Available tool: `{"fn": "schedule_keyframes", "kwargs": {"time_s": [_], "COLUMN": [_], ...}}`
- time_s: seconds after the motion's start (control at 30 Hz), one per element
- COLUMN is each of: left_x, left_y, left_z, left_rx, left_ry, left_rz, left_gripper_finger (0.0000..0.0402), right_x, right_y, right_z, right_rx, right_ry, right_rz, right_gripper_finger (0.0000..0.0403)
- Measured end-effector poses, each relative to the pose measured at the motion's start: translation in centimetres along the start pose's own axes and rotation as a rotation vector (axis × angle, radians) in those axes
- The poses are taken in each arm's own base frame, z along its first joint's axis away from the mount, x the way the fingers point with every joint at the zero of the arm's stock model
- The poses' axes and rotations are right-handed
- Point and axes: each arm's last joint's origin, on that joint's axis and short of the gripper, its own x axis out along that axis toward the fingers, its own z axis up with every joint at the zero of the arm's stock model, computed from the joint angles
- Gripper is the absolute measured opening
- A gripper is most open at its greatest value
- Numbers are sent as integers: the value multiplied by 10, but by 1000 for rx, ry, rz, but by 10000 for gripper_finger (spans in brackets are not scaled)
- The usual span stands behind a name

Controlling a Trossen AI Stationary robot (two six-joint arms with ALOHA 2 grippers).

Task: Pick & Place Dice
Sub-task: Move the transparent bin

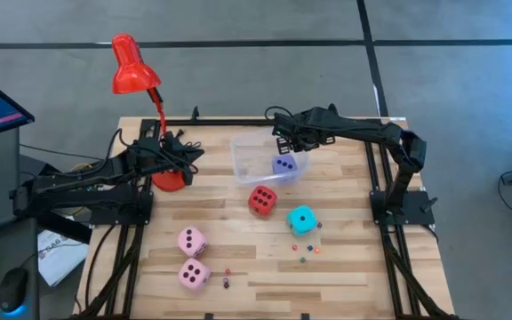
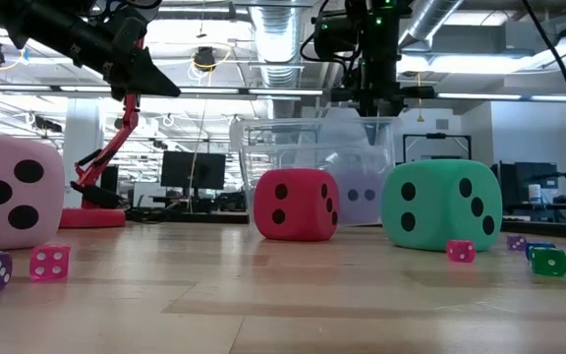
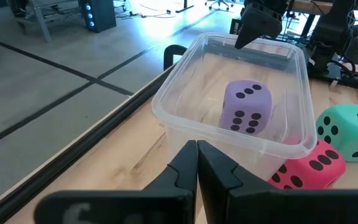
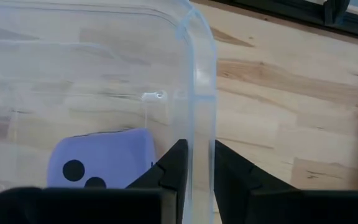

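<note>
A clear plastic container (image 1: 241, 151) stands on the wooden table with the lavender die (image 1: 283, 164) inside it. Near it lie the red die (image 1: 262, 200) and the cyan die (image 1: 302, 220). Two pink dice (image 1: 192, 240) (image 1: 194, 274) sit nearer the front left. My right gripper (image 4: 199, 149) is at the container's far rim, slightly open around its wall. My left gripper (image 3: 197, 146) hangs shut above the table's left side, near the lamp's base, holding nothing. My right gripper straddles the container's thin side wall (image 4: 201, 124) at the rim, close to a rounded corner. One finger is inside the container and one outside. The fingers come steeply from above. The container sits level with its base on the table.
A red desk lamp (image 1: 136, 76) stands at the far left, its base beside my left arm. Several tiny coloured dice (image 1: 305, 253) are scattered near the cyan die, and a few more (image 1: 227, 280) by the front pink die. Bare wood lies at the front right.
</note>
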Motion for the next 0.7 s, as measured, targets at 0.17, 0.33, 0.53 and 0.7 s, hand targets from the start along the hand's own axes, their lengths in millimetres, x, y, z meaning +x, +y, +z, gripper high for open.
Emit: {"fn": "schedule_keyframes", "kwargs": {"time_s": [0.17, 0.33, 0.53, 0.7], "left_x": [0, 0, 0, 0], "left_y": [0, 0, 0, 0], "left_z": [-2, -2, -2, -2], "left_rx": [3, 3, 3, 3], "left_ry": [18, 18, 18, 17], "left_rz": [1, 1, 1, 1], "left_gripper_finger": [0, 0, 0, 0], "right_x": [0, -1, -4, -25], "right_y": [0, 2, -2, -3], "right_z": [-1, -2, 3, 19], "right_rx": [-28, -37, -124, -178], "right_ry": [8, 13, 17, -38], "right_rz": [-1, 8, 20, 85], "right_gripper_finger": [92, 142, 186, 185]}}
